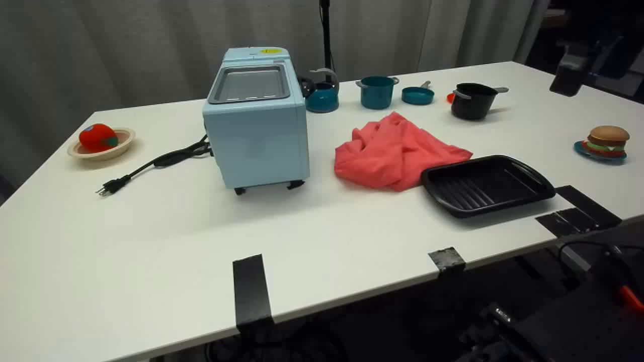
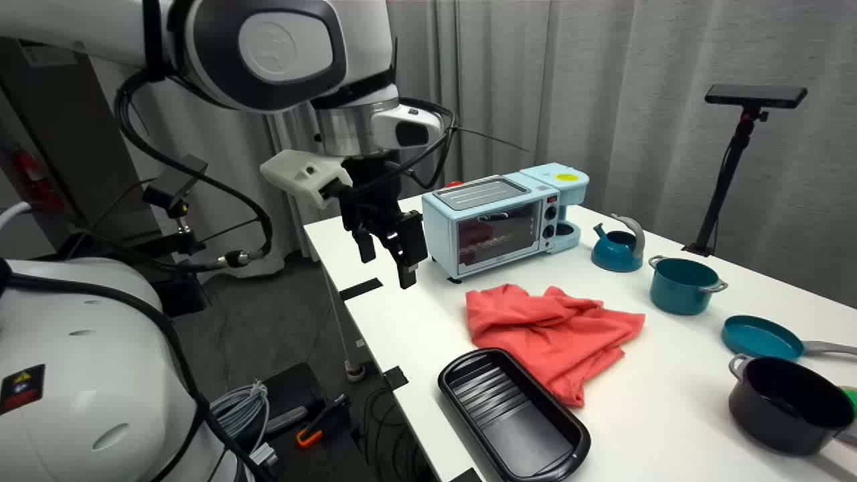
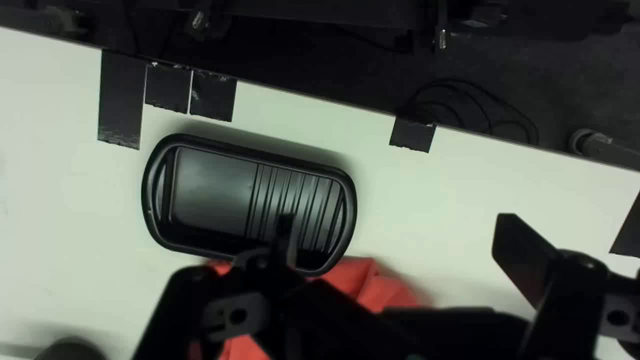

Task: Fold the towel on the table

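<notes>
The coral-red towel (image 2: 549,328) lies rumpled on the white table (image 2: 659,378), right of centre in an exterior view — just beside the black grill pan (image 2: 515,418). My gripper (image 2: 386,260) hangs left of centre there — fingers (image 2: 407,272) wide apart.

The towel (image 2: 546,328) is matt cloth; the table (image 1: 151,241), smooth; the pan (image 2: 519,428), glossy, part ridged. The oven (image 1: 256,123) has a smooth shell (image 1: 261,156); its door (image 2: 497,237) is glassy; its tray (image 1: 251,84), shiny metal.

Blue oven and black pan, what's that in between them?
The rumpled red towel lies between the blue oven and the black pan, in both exterior views.
</notes>
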Motion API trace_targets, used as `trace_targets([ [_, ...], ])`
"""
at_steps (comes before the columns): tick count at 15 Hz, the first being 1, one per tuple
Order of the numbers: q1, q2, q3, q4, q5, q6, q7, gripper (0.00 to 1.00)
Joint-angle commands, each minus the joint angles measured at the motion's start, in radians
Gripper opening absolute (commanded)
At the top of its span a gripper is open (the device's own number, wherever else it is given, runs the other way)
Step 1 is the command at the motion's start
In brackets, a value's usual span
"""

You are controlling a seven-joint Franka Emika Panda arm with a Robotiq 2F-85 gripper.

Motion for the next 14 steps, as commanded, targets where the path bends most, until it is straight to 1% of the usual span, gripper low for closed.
trace_targets([
  [1, 0.01, 0.005, -0.008, 0.005, -0.007, -0.003, 0.007, 1.0],
  [10, 0.01, 0.009, -0.008, 0.004, -0.007, -0.003, 0.007, 1.0],
  [14, -0.006, 0.103, -0.029, 0.06, -0.006, 0.052, 0.001, 1.0],
])
